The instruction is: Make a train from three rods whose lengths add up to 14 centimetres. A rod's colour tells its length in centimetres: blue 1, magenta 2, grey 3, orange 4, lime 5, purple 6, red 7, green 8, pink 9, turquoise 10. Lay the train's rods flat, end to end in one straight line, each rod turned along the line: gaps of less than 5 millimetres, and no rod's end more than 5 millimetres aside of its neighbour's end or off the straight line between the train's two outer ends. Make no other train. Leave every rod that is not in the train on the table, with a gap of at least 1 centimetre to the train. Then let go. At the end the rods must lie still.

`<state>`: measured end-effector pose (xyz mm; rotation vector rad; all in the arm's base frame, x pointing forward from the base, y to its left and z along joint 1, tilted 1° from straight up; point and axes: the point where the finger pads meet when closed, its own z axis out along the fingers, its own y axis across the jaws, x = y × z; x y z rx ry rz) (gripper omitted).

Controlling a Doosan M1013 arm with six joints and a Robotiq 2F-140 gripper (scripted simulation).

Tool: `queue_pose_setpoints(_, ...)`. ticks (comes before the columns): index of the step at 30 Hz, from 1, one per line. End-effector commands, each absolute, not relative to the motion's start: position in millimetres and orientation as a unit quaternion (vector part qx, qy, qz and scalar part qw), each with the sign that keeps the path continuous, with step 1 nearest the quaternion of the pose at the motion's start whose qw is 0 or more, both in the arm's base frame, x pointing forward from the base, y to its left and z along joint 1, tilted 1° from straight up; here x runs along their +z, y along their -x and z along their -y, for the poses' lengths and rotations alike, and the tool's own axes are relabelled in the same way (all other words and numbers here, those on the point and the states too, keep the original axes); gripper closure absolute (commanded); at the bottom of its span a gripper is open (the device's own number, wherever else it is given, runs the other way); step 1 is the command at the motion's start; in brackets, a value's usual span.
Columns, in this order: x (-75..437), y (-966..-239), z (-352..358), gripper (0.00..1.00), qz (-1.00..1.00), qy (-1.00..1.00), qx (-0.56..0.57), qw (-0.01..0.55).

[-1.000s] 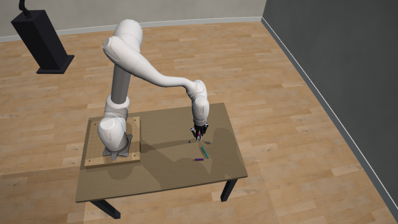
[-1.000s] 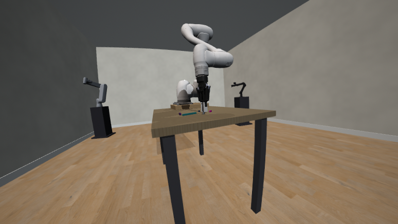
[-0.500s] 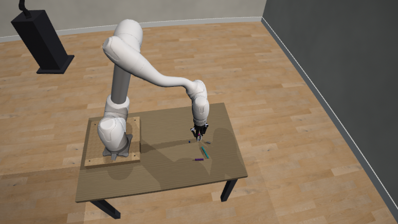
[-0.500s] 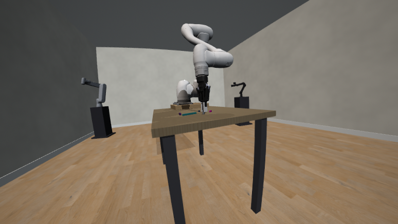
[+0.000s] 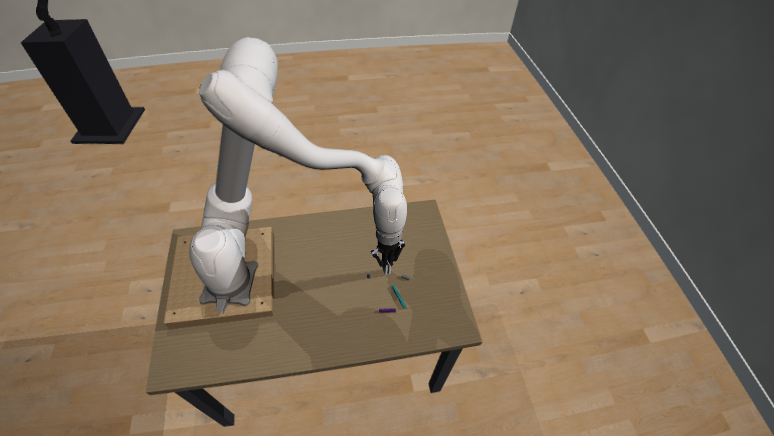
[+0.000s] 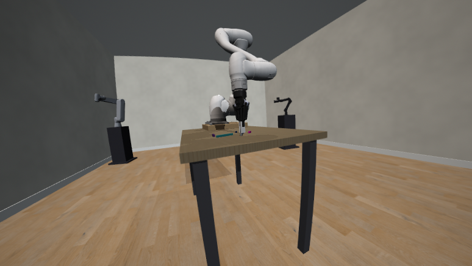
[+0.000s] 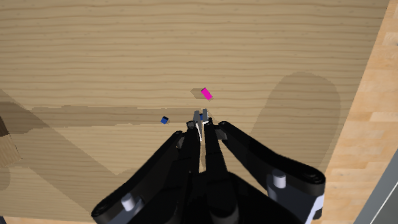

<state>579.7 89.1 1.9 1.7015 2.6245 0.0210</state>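
Blue rod — between pincer (image 5: 387, 269) (image 6: 242, 133) (image 7: 202, 116) fingertips (nearly together)

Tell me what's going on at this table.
A robot arm has its gripper nearly closed at a small blue rod; whether it grips it, I can't tell. The turquoise rod, purple rod, grey rod, magenta rod and another blue rod lie apart. No three-rod train is formed.

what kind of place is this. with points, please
Probably a robotics lab or test room: a white jointed robot arm (image 5: 270, 123) (image 6: 237, 66) bolted to a wooden table (image 5: 324, 346) (image 6: 280, 140), plus smaller arms on black pedestals (image 5: 75, 81) (image 6: 120, 145) along plain walls.
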Motion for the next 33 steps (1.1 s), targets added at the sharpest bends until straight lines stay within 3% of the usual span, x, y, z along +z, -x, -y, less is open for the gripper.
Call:
queue_pose_setpoints(1, -2, -578, -87, 0.97, -0.841, -0.542, 0.004, 0.007)
queue_pose_setpoints(24, 1, -578, -87, 0.97, -0.841, -0.542, 0.004, 0.007)
queue_pose_setpoints(33, 52, -577, -87, 0.97, -0.841, -0.542, 0.004, 0.007)
